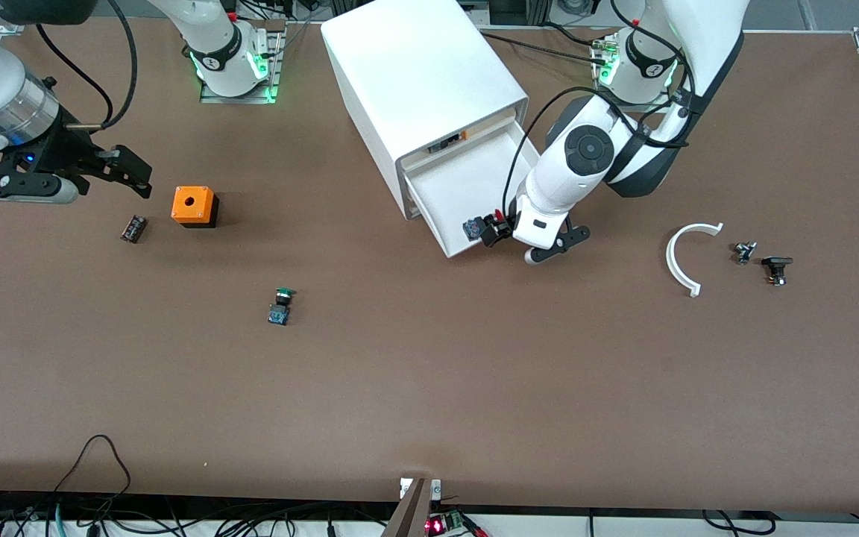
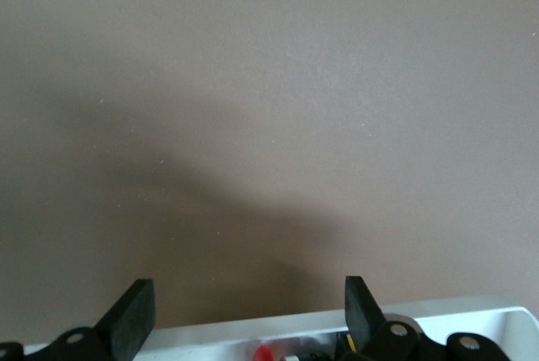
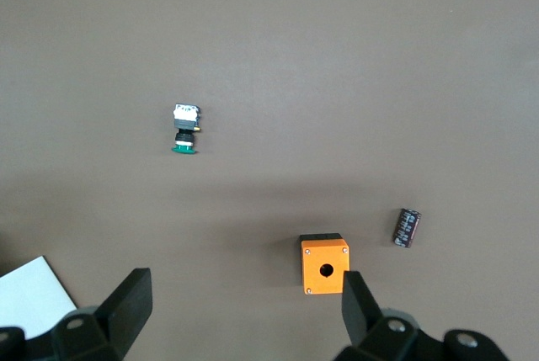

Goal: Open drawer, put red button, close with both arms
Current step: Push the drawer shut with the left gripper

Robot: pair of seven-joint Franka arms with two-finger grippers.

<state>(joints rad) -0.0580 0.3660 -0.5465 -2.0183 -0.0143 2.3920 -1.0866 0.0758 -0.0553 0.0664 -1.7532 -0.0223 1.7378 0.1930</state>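
The white cabinet has its second drawer pulled out. My left gripper hangs over the drawer's front corner with its fingers open. The red button lies on its side under them, just inside the drawer's front wall. In the left wrist view the gripper is spread wide, with the drawer rim and the red cap between the fingers. My right gripper is open and empty, waiting in the air near the orange box at the right arm's end. It also shows open in the right wrist view.
The highest drawer shows an orange-and-black piece. A green-capped button, also in the right wrist view, and a dark cylinder lie near the orange box. A white curved piece and small dark parts lie at the left arm's end.
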